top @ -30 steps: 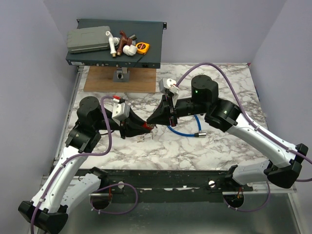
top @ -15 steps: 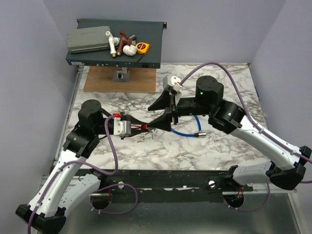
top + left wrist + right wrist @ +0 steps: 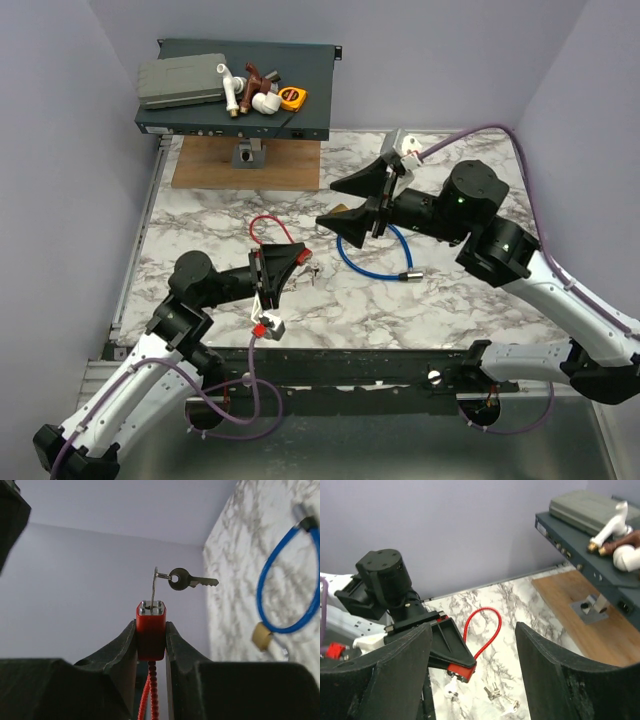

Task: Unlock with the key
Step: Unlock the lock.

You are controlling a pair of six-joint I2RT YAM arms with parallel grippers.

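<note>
My left gripper [image 3: 150,626] is shut on a small red lock block [image 3: 150,632] with a looped red cord [image 3: 268,222]. The key [image 3: 153,587] stands edge-on in the block's metal end. A second key [image 3: 192,581] hangs from its ring. In the top view the left gripper [image 3: 290,264] sits mid-table, pointing right. My right gripper [image 3: 326,204] hovers to its upper right, open and holding nothing. The right wrist view looks between the right gripper's wide-apart fingers [image 3: 555,675] down on the red block [image 3: 460,671] and cord [image 3: 490,625].
A blue cable lock [image 3: 365,262] with a tan head [image 3: 261,636] lies under the right arm. Loose keys [image 3: 492,692] lie on the marble just beyond the red block. A wooden board [image 3: 245,162] and a dark rack unit [image 3: 235,110] with clutter stand at the back.
The right gripper has opened and drawn back up and to the right. The left arm has turned its wrist and dropped nearer, still gripping the red block, whose cord loop now shows.
</note>
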